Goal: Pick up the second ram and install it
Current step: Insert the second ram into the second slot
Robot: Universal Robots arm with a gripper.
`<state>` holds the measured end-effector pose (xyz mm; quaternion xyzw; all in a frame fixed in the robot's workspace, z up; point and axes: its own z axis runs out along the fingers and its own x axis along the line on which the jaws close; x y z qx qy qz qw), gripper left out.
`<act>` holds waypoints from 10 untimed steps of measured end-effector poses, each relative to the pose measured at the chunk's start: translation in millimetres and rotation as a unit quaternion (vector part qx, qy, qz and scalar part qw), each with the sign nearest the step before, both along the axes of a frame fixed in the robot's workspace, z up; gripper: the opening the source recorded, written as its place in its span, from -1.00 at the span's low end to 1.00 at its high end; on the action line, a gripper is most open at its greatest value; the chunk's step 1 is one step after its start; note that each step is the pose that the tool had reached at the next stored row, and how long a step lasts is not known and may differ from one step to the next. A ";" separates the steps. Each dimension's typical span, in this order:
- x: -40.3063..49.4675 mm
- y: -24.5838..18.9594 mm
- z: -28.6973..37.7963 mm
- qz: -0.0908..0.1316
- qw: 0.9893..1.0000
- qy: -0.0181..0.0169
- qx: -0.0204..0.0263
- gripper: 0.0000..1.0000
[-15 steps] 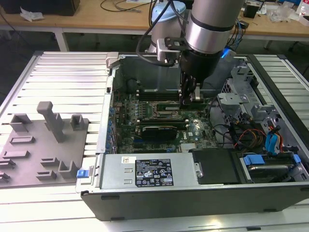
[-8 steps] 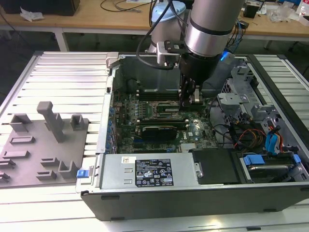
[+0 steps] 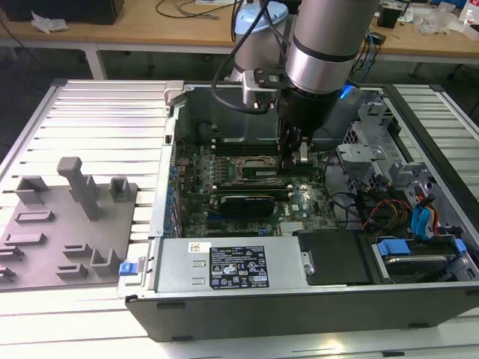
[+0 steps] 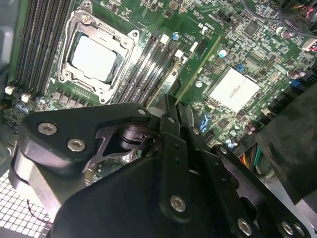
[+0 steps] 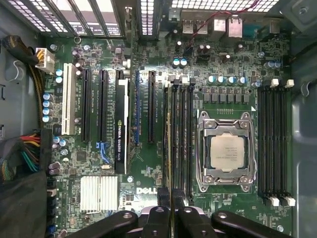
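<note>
While the open computer case (image 3: 247, 299) lies on the bench, the pincer (image 5: 171, 198) reaches inside, clenched on the second ram (image 5: 170, 144), holding it edge-down above the board beside the processor socket (image 5: 225, 151).

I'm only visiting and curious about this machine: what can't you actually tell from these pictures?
1. How high the second ram is above the slots: both wrist views show it edge-on, so its depth is unclear.
2. Its held end: in the second wrist view the gripper covers it.
3. The right ends of the rear memory slots in the exterior view: the arm stands in front of them.
4. The slots' near ends in the first wrist view: the gripper covers them.
</note>
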<state>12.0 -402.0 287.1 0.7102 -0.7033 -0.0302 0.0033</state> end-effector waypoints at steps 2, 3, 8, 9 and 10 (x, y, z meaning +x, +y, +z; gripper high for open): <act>0.0 0.0 -0.8 0.000 1.000 0.000 0.000 -0.73; 0.0 0.0 -1.3 0.000 1.000 0.000 0.000 -0.73; 0.0 0.0 -3.2 0.000 1.000 0.000 0.000 -0.73; 0.0 0.0 -3.8 0.000 1.000 0.000 0.000 -0.73; 0.0 0.0 -7.5 0.000 1.000 0.000 0.000 -0.73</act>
